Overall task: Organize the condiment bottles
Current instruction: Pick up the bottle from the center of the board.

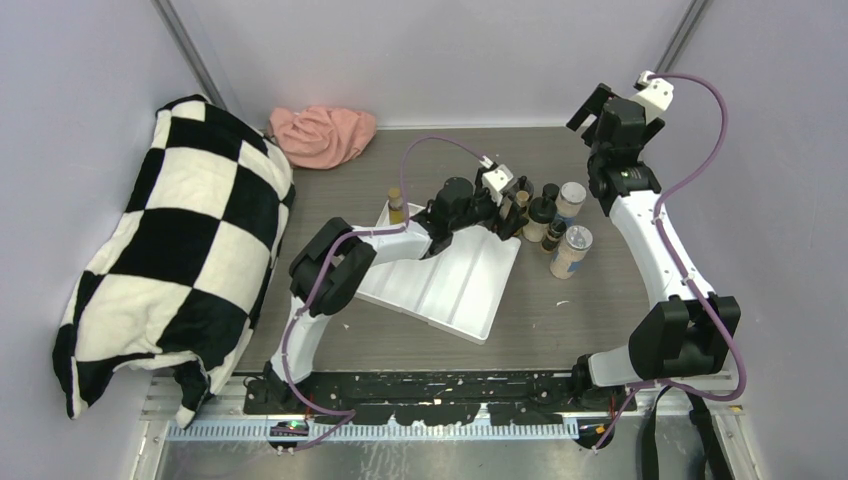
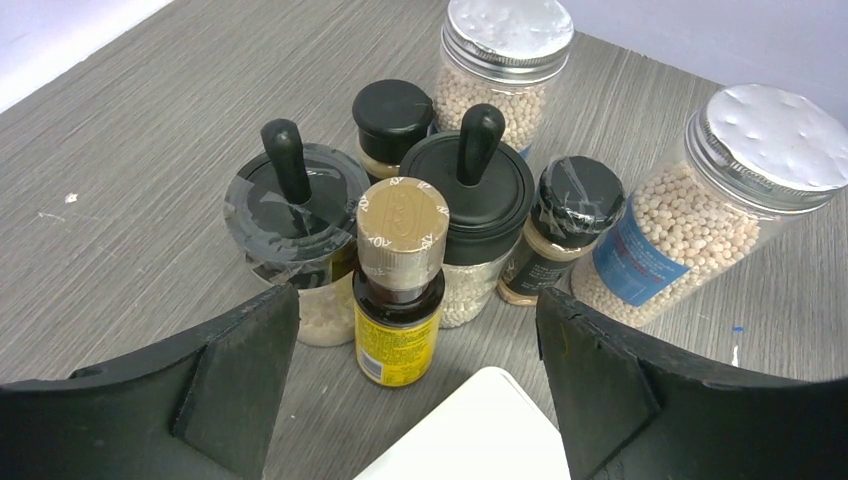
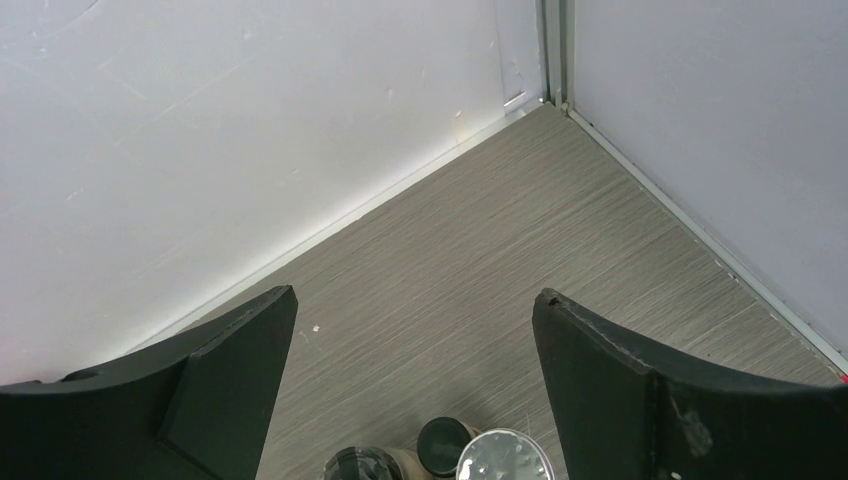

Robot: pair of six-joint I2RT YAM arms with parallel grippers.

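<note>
Left pincer: the left pincer (image 2: 412, 330) is wide open and holds nothing. It sits low, just past the far edge of the white tray (image 2: 470, 430).
Between its fingers: a slim yellow bottle (image 2: 400, 290) with a brown cap stands upright, just off the tray's far edge. The fingers are not touching it.
Right pincer: the right pincer (image 3: 415, 300) is wide open and empty too. It is up high near the back corner, well away from the tray.
Next to the yellow bottle: two black-lid jars (image 2: 295, 230) with knobs on top stand right behind it, one on each side. They look like they touch it, or almost.
Further from the tray: two small dark jars (image 2: 392, 120) and two clear shakers (image 2: 700, 210) with silver lids stand in the same tight bunch on the surface (image 2: 150, 150).
Other yellow bottle: a second yellow bottle (image 1: 397, 205) stands at the tray's far left corner. I cannot tell if it is inside the tray.
Step now, I think: grabbing the yellow bottle to put it in the tray.
What could go wrong: the bunch is packed tight, so a finger going in could bump a black-lid jar and push it over.
Another worry: the yellow bottle is tall and thin. A grip high on the cap, or off to one side, could tip it or let it slip.
Domino worry: one falling jar could knock the shakers down too.
</note>
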